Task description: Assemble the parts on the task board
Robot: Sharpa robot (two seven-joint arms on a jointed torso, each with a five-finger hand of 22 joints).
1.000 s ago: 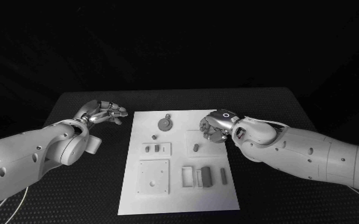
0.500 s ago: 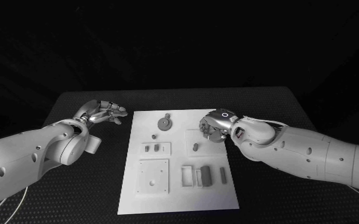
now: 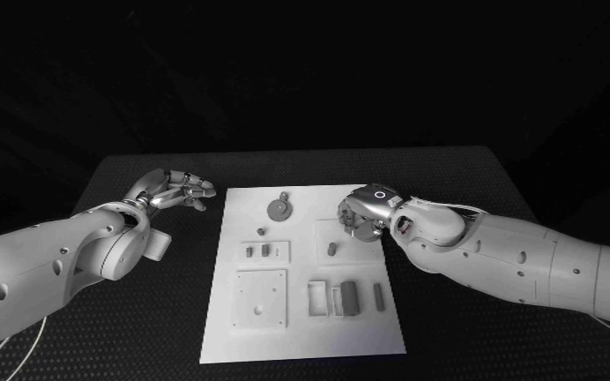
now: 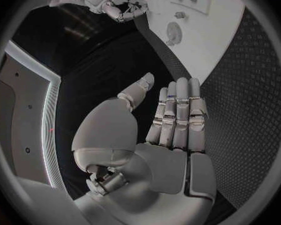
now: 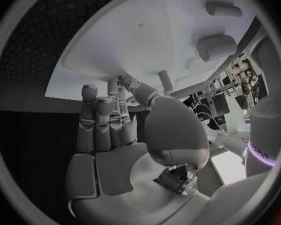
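Reaching in over the task board (image 3: 241,346), nothing picked up yet.

Head view: my right hand (image 3: 365,213) hovers at the board's right edge, above a small peg (image 3: 331,249); my left hand (image 3: 174,189) waits off the board's far-left corner. Left wrist view: my fingers (image 4: 178,110) lie straight, empty, the board (image 4: 228,40) just beyond. Right wrist view: my fingers (image 5: 106,117) stand upright, holding nothing, over the board (image 5: 115,40). Next, I reckon, I must lower and pinch a part.

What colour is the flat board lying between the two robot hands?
White, against the black table. The board shows best in the head view.
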